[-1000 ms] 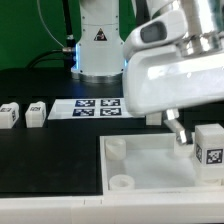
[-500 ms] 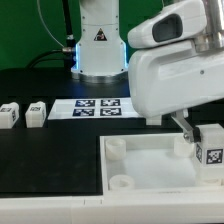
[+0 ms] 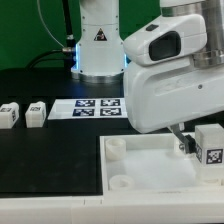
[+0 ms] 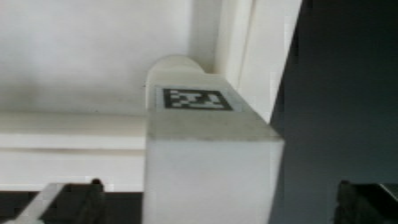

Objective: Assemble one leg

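Leg (image 3: 210,148) is seen upright at the tabletop's (image 3: 150,165) corner, seemingly seated; end effector (image 3: 190,140) is released around it, not grasping. Three spare blocks (image 3: 22,113) are left on the worktop (image 3: 60,150).

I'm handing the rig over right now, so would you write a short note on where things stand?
Gripper: open, holding nothing, hanging over the leg.
The leg stands upright on the large white tray-like piece, at the exterior view's right; in the wrist view it sits between the fingertips.
Two more small blocks wait at the exterior view's left, beside the marker board.
Whether the leg is fully seated cannot be told.
Left: finish the leg.
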You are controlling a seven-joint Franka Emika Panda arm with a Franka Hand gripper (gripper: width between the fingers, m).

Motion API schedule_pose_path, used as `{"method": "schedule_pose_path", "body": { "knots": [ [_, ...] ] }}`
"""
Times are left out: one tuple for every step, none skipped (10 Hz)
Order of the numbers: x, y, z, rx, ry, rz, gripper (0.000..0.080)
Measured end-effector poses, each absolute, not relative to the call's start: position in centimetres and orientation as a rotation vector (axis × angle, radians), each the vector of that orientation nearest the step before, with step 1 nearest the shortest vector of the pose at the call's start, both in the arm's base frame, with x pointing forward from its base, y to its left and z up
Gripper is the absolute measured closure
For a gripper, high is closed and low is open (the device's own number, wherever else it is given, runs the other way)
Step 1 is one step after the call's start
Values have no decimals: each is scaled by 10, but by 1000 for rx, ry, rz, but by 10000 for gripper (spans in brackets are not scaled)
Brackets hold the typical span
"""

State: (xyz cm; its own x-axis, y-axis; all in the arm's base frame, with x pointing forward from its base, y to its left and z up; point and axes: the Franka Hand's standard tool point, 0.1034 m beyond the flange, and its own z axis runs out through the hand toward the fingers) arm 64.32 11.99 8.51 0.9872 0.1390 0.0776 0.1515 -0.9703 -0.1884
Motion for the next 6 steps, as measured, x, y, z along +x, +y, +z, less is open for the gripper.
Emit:
{"method": "schedule_pose_path", "body": {
  "knots": [
    [643,120,85,-2937,-217,-94,150],
    [643,117,84,-2940,-204,-88,150],
    [641,107,82,-2952,-141,-58,150],
    [641,108,82,-2957,-60,-48,150],
    [640,113,82,-2957,7,-40,150],
    [639,117,81,-2955,39,-34,150]
  ]
}}
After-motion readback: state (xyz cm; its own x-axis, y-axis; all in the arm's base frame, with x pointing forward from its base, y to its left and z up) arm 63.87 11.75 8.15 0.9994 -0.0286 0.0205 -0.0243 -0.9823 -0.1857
